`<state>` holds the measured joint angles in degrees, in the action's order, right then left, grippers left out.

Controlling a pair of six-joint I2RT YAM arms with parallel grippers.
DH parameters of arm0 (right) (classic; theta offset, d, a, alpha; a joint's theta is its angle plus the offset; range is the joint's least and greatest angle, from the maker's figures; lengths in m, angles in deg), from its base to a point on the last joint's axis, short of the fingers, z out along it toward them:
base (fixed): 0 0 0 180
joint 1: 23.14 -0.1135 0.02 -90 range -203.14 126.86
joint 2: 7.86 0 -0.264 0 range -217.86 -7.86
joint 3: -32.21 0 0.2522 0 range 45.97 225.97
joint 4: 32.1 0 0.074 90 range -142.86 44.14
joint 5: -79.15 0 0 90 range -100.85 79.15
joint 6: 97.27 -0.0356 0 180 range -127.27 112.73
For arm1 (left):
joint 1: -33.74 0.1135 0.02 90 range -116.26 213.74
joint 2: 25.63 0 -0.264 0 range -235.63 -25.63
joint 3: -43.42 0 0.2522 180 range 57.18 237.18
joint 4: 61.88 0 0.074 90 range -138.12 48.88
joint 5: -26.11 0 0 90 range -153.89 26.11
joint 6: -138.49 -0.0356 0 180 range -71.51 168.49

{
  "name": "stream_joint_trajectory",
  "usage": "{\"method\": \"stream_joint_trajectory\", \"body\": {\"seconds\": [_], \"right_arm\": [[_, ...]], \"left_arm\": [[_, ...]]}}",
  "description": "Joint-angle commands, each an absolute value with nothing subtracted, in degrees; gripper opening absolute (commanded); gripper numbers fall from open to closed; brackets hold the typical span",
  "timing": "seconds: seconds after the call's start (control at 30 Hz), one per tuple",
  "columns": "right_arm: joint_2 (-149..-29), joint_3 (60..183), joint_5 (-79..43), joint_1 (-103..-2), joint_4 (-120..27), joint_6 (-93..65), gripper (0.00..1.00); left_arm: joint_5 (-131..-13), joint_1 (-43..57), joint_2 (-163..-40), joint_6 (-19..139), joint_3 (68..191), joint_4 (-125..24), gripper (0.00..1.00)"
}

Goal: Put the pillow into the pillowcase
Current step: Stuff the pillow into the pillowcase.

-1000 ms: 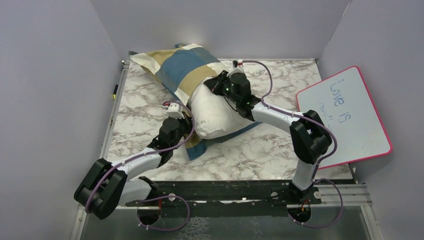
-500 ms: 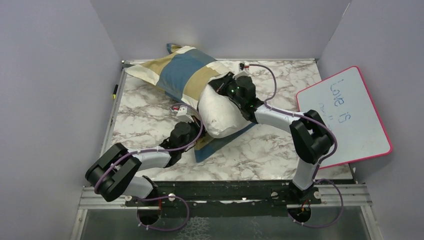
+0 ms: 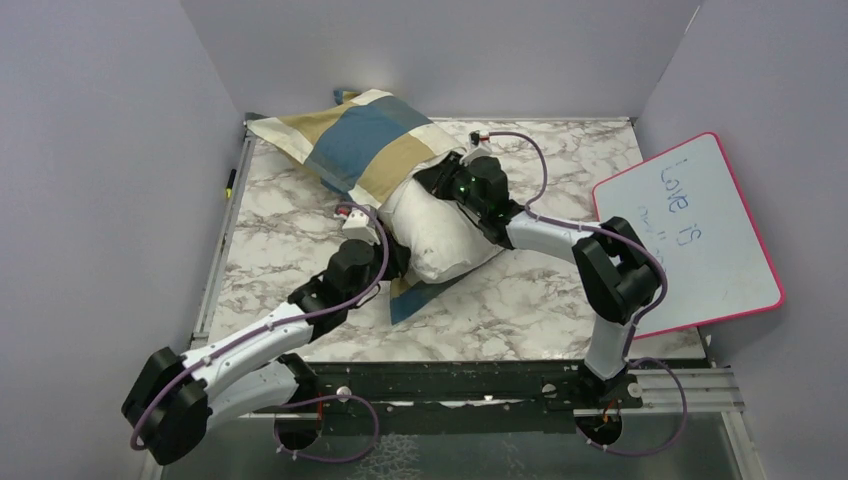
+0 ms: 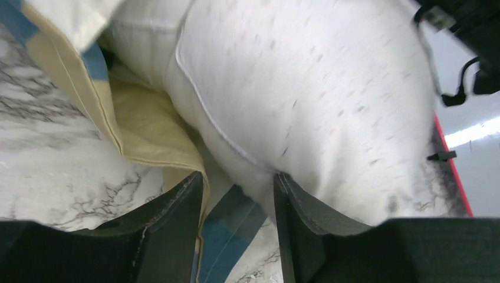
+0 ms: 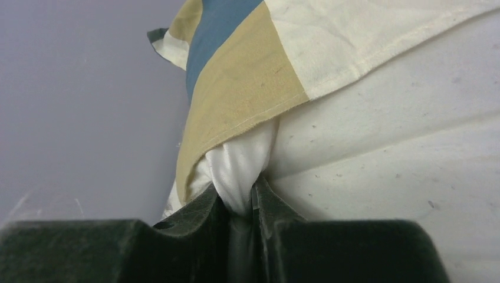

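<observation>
The plump off-white pillow (image 3: 440, 225) lies mid-table with its far end inside the blue, tan and cream pillowcase (image 3: 360, 140). Its near half still sticks out. My left gripper (image 3: 390, 262) is at the pillow's near-left side. In the left wrist view this gripper (image 4: 239, 197) is open, and the pillowcase's lower blue flap (image 4: 230, 230) lies flat between its fingers. The pillow (image 4: 306, 82) bulges against the right finger. My right gripper (image 3: 438, 180) sits on the pillow's far right. In the right wrist view it (image 5: 253, 203) is shut on a twist of pale cloth at the pillowcase's (image 5: 236, 76) rim.
A pink-rimmed whiteboard (image 3: 700, 230) leans at the right edge of the marble table (image 3: 560, 300). A dark marker (image 3: 230, 182) lies beside the left rim. Grey walls close in on the left, back and right.
My left gripper has opened and let go of the pillowcase flap, and the left arm has moved slightly higher. The pillow and pillowcase have stayed in about the same place.
</observation>
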<state>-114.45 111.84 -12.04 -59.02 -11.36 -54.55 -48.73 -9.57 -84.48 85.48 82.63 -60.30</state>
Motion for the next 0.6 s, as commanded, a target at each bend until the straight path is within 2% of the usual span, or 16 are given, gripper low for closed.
{"method": "stream_joint_trajectory", "body": {"seconds": [0.0, 0.07, 0.2, 0.23, 0.3, 0.33, 0.37, 0.57], "right_arm": [[-112.6, 113.2, -14.1, -58.9, -18.1, -47.1, 0.24], [-110.5, 114.8, -13.9, -58.9, -24.2, -43.2, 0.37], [-104.6, 114.7, -11.6, -58.5, -32.8, -34.9, 0.72], [-103.2, 114.2, -11.8, -57.9, -33.9, -33.4, 0.78], [-100.9, 114.1, -12.8, -56.0, -36.8, -31.7, 0.88], [-99.9, 114.1, -13.2, -54.6, -38.4, -31.7, 0.94], [-98.9, 113.9, -14.2, -53.0, -39.3, -31.7, 0.99], [-94.1, 112.8, -16.2, -44.1, -43.6, -31.5, 1.00]], "left_arm": [[-41.2, -10.1, -76.7, 78.9, 90.4, -44.9, 0.52], [-40.3, -10.1, -75.3, 75.2, 92.9, -43.1, 0.57], [-44.4, -10.2, -77.5, 62.8, 99.4, -43.1, 0.70], [-46.3, -10.1, -78.8, 59.4, 101.2, -43.1, 0.73], [-50.3, -10.1, -82.3, 53.8, 105.1, -42.8, 0.84], [-51.4, -10.2, -84.2, 51.9, 107.2, -42.2, 0.96], [-52.4, -10.4, -86.1, 50.0, 109.2, -41.5, 0.98], [-49.9, -16.0, -96.7, 38.0, 119.7, -37.6, 0.98]]}}
